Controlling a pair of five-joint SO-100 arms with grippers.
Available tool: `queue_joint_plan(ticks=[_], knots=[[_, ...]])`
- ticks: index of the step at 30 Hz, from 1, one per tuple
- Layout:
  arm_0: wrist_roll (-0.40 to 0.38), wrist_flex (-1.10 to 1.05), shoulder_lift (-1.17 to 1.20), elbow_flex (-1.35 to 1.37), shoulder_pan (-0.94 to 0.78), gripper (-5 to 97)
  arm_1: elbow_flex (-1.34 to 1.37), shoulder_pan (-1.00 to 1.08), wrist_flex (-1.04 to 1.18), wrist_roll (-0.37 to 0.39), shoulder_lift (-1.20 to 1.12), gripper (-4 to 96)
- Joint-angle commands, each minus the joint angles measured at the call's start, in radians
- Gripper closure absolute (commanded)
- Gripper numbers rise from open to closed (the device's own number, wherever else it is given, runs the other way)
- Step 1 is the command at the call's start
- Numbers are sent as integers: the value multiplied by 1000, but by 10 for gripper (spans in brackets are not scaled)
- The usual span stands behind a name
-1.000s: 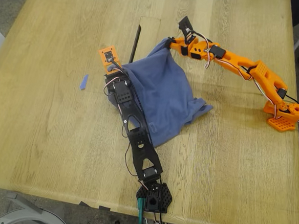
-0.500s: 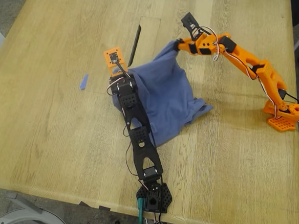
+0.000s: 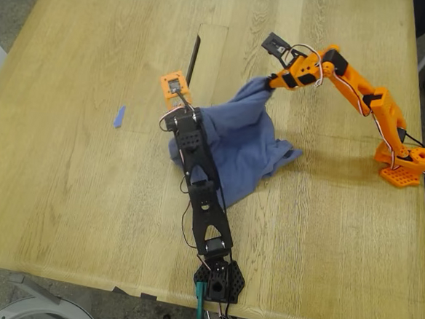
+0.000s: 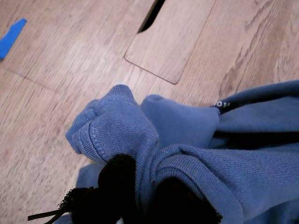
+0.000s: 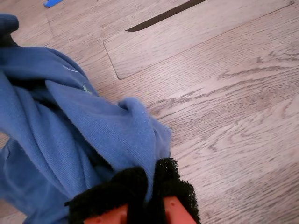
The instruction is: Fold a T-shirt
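Observation:
The slate-blue T-shirt [image 3: 235, 143] lies bunched in the middle of the wooden table, with its far edge lifted at two points. My first gripper [image 3: 180, 117], on the black arm, is shut on a hem fold at the exterior view's left side of the shirt. The first wrist view shows that ribbed fold [image 4: 117, 126] pinched by my first gripper [image 4: 140, 182]. My second gripper [image 3: 270, 81], on the orange arm, is shut on the shirt's far corner. In the second wrist view the cloth [image 5: 70, 130] hangs from my second gripper [image 5: 145, 182]. The chest print is mostly hidden.
A small blue scrap [image 3: 119, 116] lies on the table toward the exterior view's left. A dark slot [image 3: 193, 59] and an inset panel [image 3: 209, 50] sit beyond the shirt. The black arm's base [image 3: 218, 280] is at the near edge, the orange base [image 3: 401, 169] at the exterior view's right.
Both grippers have moved toward the exterior view's right while holding the cloth. The orange arm has risen, and the shirt has drawn in and bunched narrower.

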Motion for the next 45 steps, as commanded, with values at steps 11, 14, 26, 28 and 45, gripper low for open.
queue_joint_plan(ticks=[11,14,26,28,45], knots=[[-5,26,650,638,89,920,572,-86,26,28,489,914],[-6,28,742,765,121,920,684,-115,25,31,552,914],[-23,26,1023,1166,322,920,1078,-235,23,43,764,914],[-23,26,1062,1213,353,920,1144,-265,23,43,799,914],[-38,11,1390,1727,755,920,1759,-456,-126,43,1095,914]])
